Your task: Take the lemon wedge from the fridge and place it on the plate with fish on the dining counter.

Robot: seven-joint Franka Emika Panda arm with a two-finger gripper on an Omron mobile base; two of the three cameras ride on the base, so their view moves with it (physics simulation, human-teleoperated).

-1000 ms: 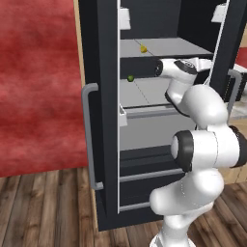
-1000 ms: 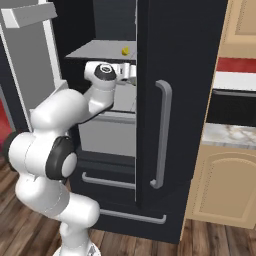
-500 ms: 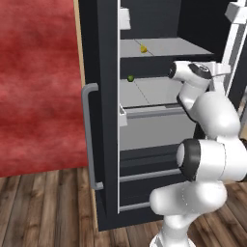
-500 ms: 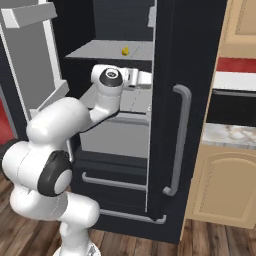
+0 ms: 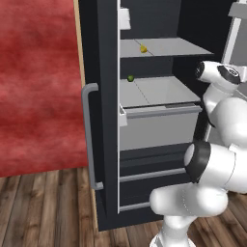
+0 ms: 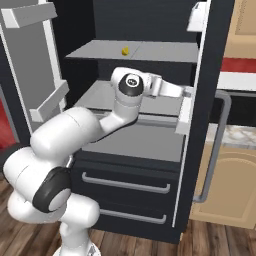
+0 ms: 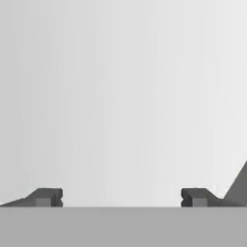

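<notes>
While the fridge (image 6: 210,125) stands open, the tool (image 7: 121,198) is wide open and empty against a pale grey surface, so the lemon wedge (image 6: 125,50) waits on the shelf above it, not yet taken, over a wooden floor (image 5: 43,207).

Floor: brown wood planks (image 5: 43,207) — running under the base
Left wall: mottled red (image 5: 38,82)
Right side: tan cabinet (image 6: 235,185) — marble-topped, red backsplash (image 6: 239,65)
</notes>
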